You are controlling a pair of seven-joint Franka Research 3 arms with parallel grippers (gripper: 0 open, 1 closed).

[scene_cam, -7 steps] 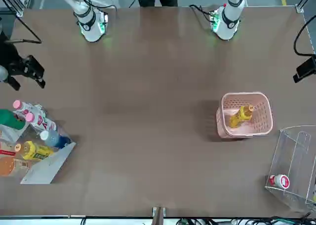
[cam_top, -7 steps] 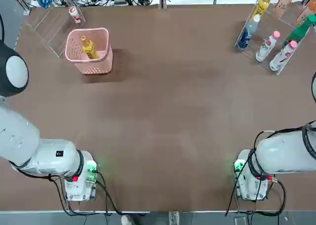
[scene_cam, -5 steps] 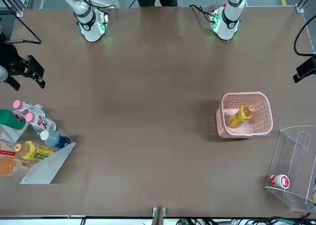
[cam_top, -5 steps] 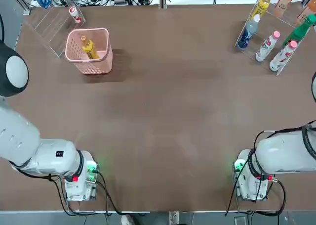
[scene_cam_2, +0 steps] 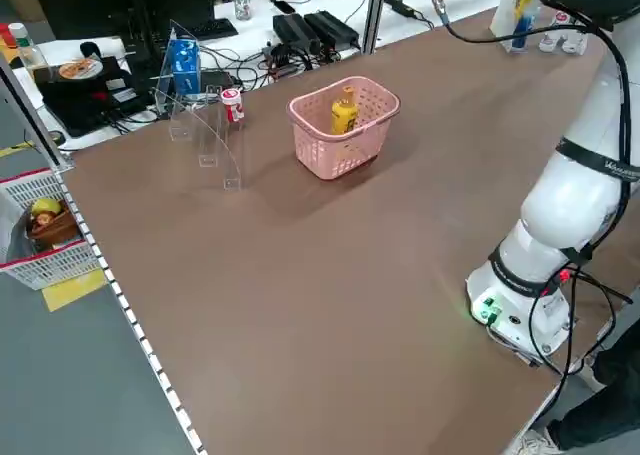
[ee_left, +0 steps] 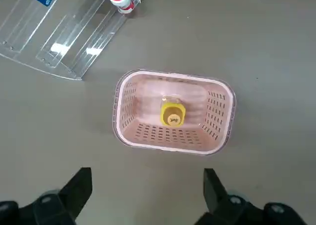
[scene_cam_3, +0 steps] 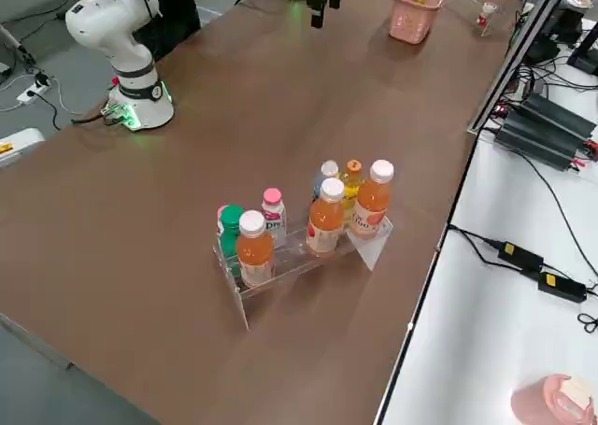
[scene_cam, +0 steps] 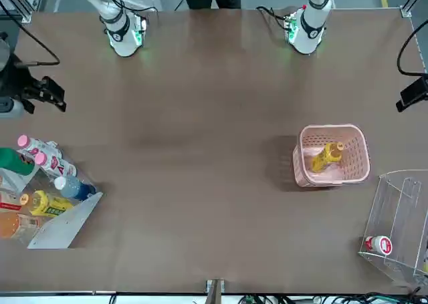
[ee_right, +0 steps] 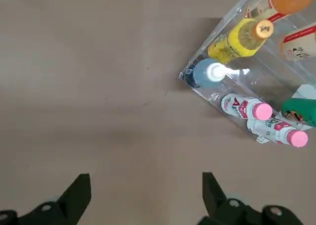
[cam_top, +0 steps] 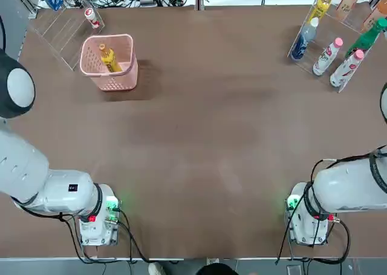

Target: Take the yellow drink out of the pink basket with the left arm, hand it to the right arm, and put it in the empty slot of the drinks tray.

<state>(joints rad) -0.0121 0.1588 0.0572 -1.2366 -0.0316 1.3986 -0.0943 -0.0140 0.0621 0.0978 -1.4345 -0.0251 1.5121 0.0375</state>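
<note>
Slim yellow bottle [ee_left: 173,112] leans in pink plastic basket [ee_left: 223,117], cap up, easy to grab. Both black grippers' fingers [ee_left: 79,191] [ee_right: 78,193] wide open, empty.

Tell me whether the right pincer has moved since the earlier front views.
Yes. In the front view, the right pincer has shifted slightly toward the picture's right, judged against the unmoved drinks tray.
</note>
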